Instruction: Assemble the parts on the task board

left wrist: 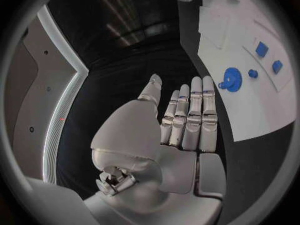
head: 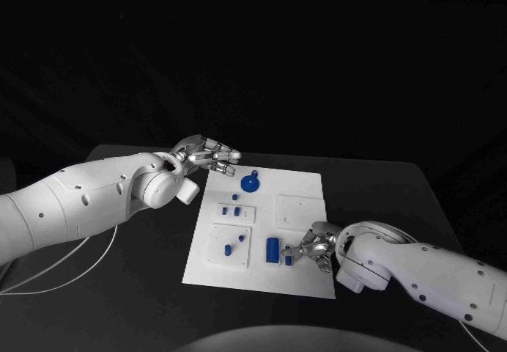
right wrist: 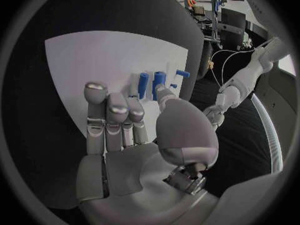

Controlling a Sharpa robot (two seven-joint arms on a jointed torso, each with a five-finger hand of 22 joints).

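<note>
The left hand (head: 208, 155) hovers at the far left corner of the board (head: 299, 220); its fingers (left wrist: 190, 116) lie straight and pressed together, holding nothing. On the board, a round blue part (head: 249, 183) sits near that hand, small parts (head: 231, 211) lie nearer the middle, and a tall cylinder (head: 272, 250) lies near the front edge. The right hand (head: 313, 249) hovers just right of the cylinder, fingers (right wrist: 116, 119) side by side, thumb apart, gripping nothing.
</note>
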